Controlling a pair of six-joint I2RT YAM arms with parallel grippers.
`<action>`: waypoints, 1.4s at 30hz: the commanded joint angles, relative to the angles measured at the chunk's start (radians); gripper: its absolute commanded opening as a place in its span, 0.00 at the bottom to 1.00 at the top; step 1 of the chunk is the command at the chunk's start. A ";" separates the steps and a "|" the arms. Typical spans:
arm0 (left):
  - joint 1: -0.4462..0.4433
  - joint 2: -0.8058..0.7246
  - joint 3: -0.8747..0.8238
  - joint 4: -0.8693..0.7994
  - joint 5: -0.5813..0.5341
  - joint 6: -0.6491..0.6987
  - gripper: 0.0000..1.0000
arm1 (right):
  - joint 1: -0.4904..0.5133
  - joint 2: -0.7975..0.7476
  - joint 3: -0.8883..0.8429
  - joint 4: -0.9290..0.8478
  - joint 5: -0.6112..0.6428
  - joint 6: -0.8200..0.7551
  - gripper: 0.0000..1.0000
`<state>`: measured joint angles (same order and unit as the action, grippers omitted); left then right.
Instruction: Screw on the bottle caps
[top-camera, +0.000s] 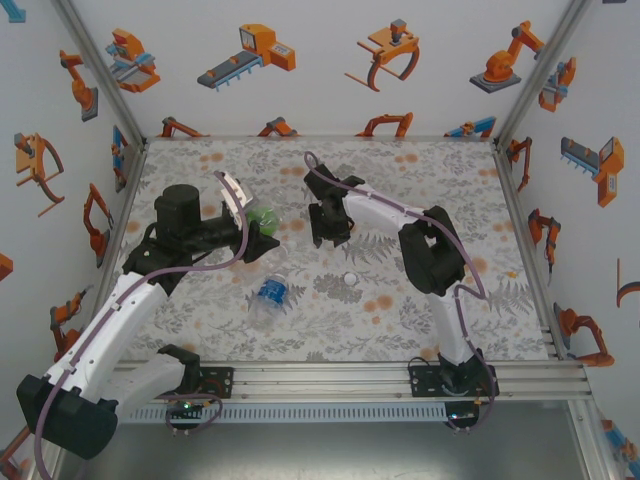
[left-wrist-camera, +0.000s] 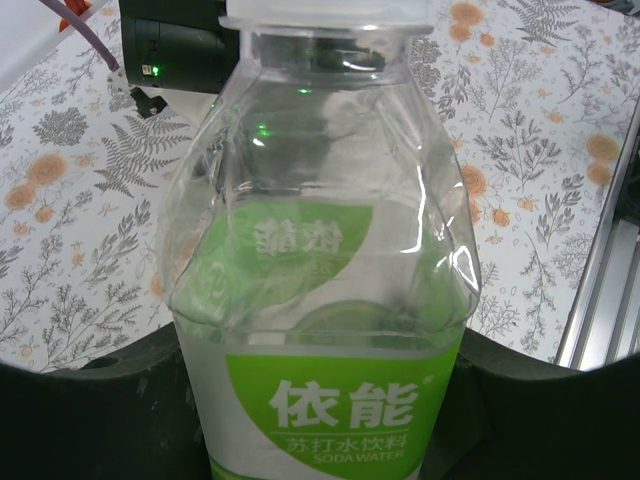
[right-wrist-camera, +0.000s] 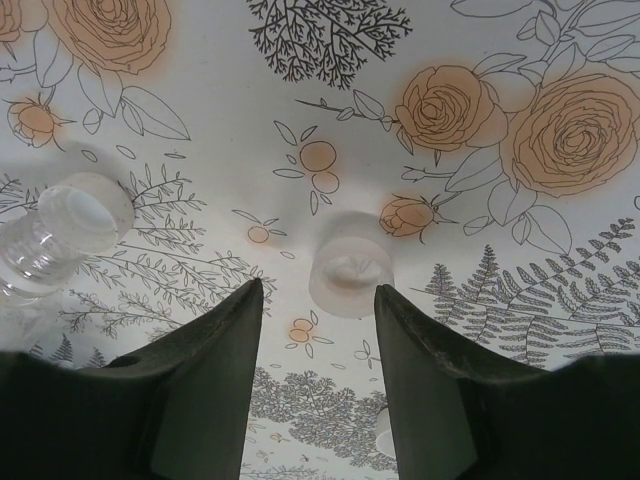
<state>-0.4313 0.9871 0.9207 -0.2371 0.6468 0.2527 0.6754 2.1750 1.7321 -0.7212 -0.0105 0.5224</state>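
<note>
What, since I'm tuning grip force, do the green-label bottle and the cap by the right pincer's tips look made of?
The green-label bottle: thin clear plastic, glossy; the table shows through it and its shoulder is creased. The cap: probably translucent whitish plastic; it is blurred, so its finish is unclear.

Bottle (top-camera: 263, 212) in left claw (top-camera: 258, 230); second bottle (top-camera: 268, 296) before it; cap (top-camera: 350, 279) rightward.

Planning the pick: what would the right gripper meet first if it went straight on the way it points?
A cap, which lies beyond the right gripper's open fingertips, in line with the gap; the table is behind it. Depth is unclear.
</note>
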 joint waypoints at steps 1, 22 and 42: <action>-0.001 0.000 0.015 0.001 0.011 0.017 0.00 | -0.004 0.011 0.024 -0.023 0.006 -0.008 0.48; -0.001 -0.007 0.015 -0.002 0.011 0.020 0.00 | -0.004 -0.003 0.044 -0.044 0.033 -0.014 0.53; -0.003 -0.003 0.015 -0.002 0.011 0.019 0.00 | -0.004 0.029 0.042 -0.047 0.034 -0.020 0.54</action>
<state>-0.4313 0.9871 0.9207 -0.2405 0.6468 0.2527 0.6754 2.1872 1.7485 -0.7296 0.0017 0.5209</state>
